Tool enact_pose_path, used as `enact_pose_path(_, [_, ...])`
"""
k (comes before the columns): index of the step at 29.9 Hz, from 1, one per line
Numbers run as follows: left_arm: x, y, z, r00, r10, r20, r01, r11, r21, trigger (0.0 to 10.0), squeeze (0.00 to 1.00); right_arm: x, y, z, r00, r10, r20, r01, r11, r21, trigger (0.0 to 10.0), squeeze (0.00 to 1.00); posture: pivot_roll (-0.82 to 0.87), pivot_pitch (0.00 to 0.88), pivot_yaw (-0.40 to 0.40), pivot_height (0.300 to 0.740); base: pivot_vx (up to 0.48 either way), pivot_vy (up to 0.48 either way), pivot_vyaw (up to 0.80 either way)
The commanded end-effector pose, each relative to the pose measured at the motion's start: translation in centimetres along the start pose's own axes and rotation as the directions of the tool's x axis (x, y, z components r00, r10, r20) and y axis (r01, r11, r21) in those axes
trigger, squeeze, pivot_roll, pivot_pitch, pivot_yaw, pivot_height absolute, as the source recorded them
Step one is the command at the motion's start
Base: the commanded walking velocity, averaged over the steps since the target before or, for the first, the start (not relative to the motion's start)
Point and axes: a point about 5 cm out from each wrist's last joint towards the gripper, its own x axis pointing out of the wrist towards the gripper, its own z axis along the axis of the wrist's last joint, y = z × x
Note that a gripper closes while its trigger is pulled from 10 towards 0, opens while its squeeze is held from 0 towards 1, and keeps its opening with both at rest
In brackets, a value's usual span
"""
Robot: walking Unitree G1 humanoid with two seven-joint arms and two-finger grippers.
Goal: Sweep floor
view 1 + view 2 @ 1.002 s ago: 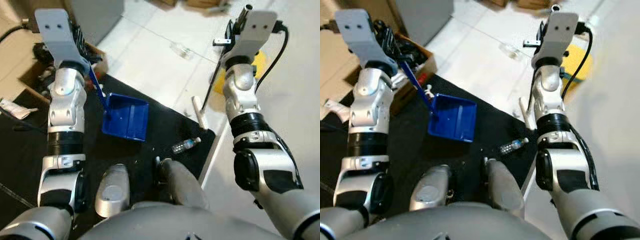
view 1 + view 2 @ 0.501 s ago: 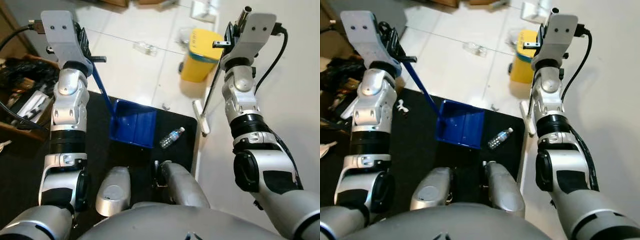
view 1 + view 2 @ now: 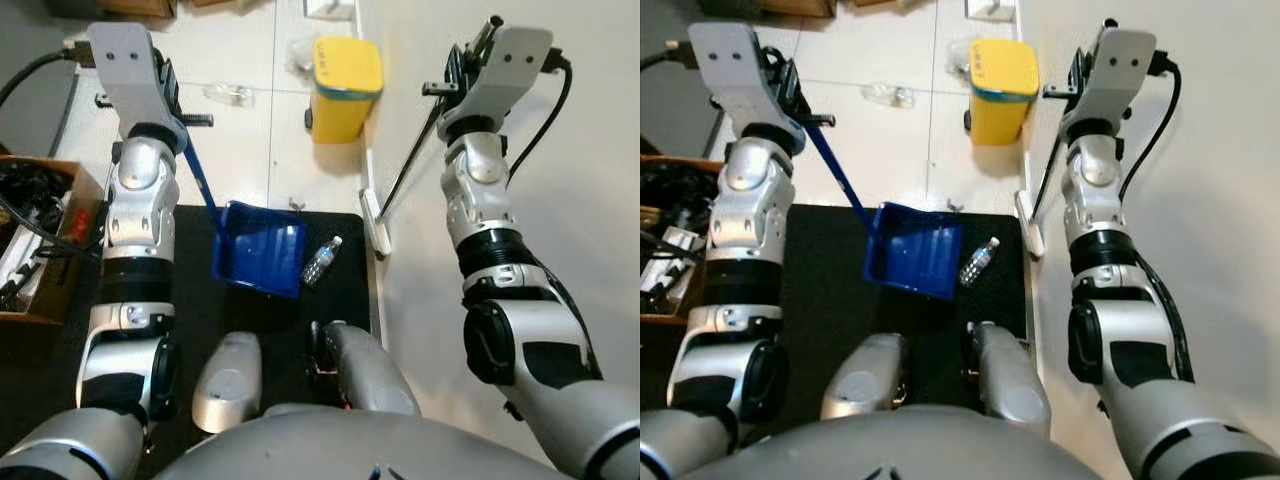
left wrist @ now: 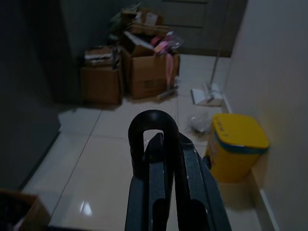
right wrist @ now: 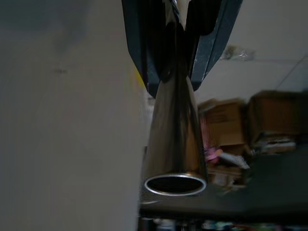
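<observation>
My left gripper (image 3: 176, 98) is raised at the upper left, shut on the long handle of a blue dustpan (image 3: 257, 262). The pan rests on a black mat (image 3: 190, 300) in front of my feet. In the left wrist view the handle's looped end (image 4: 152, 129) sticks out between the black fingers. My right gripper (image 3: 458, 78) is raised at the upper right, shut on a thin metal broom pole (image 5: 175, 134). The pole slants down to a white broom head (image 3: 376, 222) at the foot of the wall. A clear plastic bottle (image 3: 320, 262) lies on the mat just right of the pan.
A yellow bin (image 3: 345, 88) stands against the white wall (image 3: 580, 200) ahead. A crumpled clear plastic piece (image 3: 228, 93) lies on the pale tiles left of the bin. An open cardboard box (image 3: 40, 240) of clutter sits at the left. More boxes (image 4: 139, 67) stand farther off.
The whole view has swung, so the camera turned: the bin and wall now stand ahead and right. The bottle now lies close beside the dustpan. Both grippers keep their hold.
</observation>
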Motion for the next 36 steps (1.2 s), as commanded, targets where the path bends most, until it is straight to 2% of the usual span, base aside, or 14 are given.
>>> enact_pose_path(1, [0.26,0.35,0.9,0.999,0.009,0.045,-0.01,1.0,0.025,10.0,0.0,0.07,-0.58,0.26,1.0,-0.005,0.008,0.005,1.0,-0.031,10.0,0.0,0.27,0.012,-0.068,0.74,0.0,0.0,0.0])
enact_pose_path(10, [0.36,0.38,0.59,0.999,0.023,0.028,-0.023,1.0,0.001,10.0,0.0,0.04,-0.5,0.11,1.0,-0.001,0.0,0.001,1.0,-0.025,10.0,0.0,0.28,0.013,-0.069,0.74,0.0,0.0,0.0])
enact_pose_path(13, [0.45,0.5,0.43,0.999,0.032,0.013,-0.032,0.999,0.005,10.0,0.0,0.04,-0.47,0.09,1.0,0.0,-0.001,0.0,1.0,-0.024,10.0,0.0,0.28,0.012,-0.069,0.74,0.0,0.311,0.0])
enact_pose_path(36, [0.61,0.86,0.2,0.999,0.041,0.001,-0.041,0.999,0.002,10.0,0.0,0.04,-0.45,-0.02,1.0,-0.003,-0.005,0.003,1.0,-0.027,10.0,0.0,0.28,0.004,-0.061,0.74,0.0,0.458,0.0])
